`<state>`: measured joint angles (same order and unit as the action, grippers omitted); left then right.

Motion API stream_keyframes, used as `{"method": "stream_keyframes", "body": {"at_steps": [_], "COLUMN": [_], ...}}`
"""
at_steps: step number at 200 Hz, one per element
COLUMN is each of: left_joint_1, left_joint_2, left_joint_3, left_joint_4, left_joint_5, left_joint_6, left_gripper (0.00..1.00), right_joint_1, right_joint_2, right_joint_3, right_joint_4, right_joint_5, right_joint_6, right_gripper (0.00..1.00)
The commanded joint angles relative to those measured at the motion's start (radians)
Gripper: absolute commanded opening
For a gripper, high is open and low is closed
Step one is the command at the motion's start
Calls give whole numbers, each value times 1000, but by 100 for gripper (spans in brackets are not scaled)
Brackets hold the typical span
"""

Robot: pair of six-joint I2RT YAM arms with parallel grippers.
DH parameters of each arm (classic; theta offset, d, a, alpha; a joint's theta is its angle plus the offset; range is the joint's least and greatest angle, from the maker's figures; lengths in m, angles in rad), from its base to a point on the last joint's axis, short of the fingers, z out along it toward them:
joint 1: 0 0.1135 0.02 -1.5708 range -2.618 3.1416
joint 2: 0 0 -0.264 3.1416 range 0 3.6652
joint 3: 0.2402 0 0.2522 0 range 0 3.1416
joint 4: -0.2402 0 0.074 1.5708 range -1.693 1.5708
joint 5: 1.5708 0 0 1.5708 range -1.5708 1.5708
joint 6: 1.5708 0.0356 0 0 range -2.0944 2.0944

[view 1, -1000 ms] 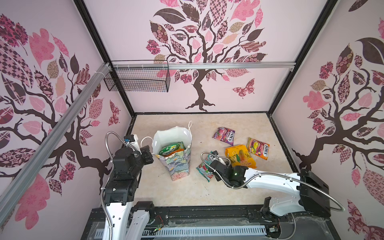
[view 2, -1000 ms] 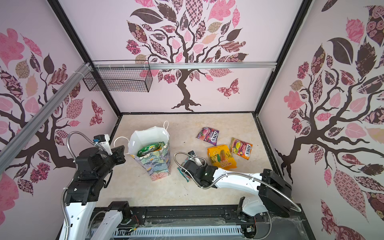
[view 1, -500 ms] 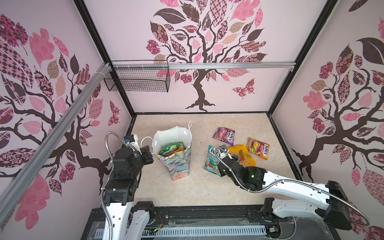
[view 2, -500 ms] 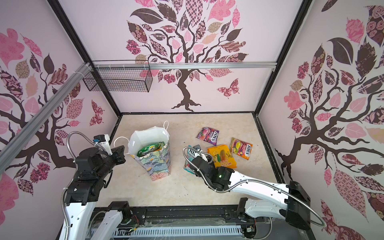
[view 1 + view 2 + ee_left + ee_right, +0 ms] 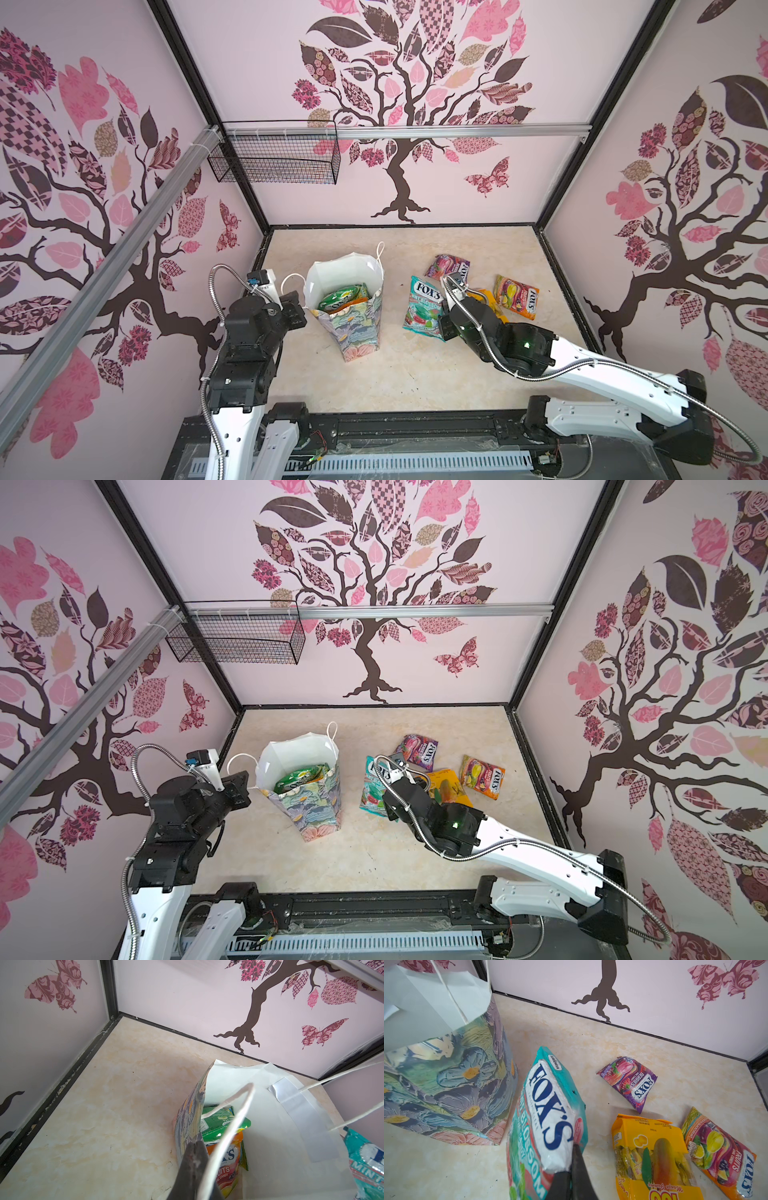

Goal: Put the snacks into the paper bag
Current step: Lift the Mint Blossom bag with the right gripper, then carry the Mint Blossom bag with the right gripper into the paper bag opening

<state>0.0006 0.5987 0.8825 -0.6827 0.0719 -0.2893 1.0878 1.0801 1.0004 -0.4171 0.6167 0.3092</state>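
**Teal pouch in the air, bag mouth to its left.** The right arm (image 5: 582,365) holds a teal pouch (image 5: 423,305) that looks lifted off the worktop (image 5: 415,374). Its jaws are clamped together on the pack's side edge, toward its lower end. The pouch stands out from the jaws with its long axis running away from the robot, the "FOX'S" end farthest out.

The bag (image 5: 357,332) stands upright just left of the pouch, close beside it but not touching. Its white mouth is open upward. A green pouch (image 5: 338,299) and an orange pouch (image 5: 226,1159) lie inside.

The left arm (image 5: 245,340) is at the bag's far side from the pouch. Its jaws are pressed together, and in the left wrist view they appear to pinch the rim where the floral wall meets them. A cord handle (image 5: 228,1126) loops over them.

The right arm is plainly the one placed to deliver. The coming move looks like a short carry leftward over the near rim, with the pouch turned so a narrow end goes in first. Laid crosswise, the pack may catch on the paper edge or on the other handle. How high the pouch hangs against the rim cannot be told from above.

A purple pouch (image 5: 446,264), a yellow pouch (image 5: 652,1159) and a fruit pouch (image 5: 517,295) wait on the worktop to the right, all nearer the right arm.
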Motion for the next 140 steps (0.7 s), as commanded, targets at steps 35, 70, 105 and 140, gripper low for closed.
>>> {"method": "stream_keyframes", "body": {"at_steps": [35,70,105,140], "left_joint_1": [3,3,3,3], "left_joint_2": [-10,-13,-14,-16], "left_joint_3": [5,4,4,5], "left_joint_4": [19,19,21,20], "left_joint_5": [3,2,2,2], "left_joint_6": [-2,-1,-1,0], "left_gripper": [6,6,6,6], "right_joint_1": [11,41,66,120], "right_joint_2": [-23,27,83,149], "right_joint_3": [146,282,375,484], "right_joint_4": [-11,-67,-63,-53], "right_joint_5": [-18,15,38,114], "right_joint_6": [-49,-57,-93,-162], "right_gripper": [0,0,0,0]}}
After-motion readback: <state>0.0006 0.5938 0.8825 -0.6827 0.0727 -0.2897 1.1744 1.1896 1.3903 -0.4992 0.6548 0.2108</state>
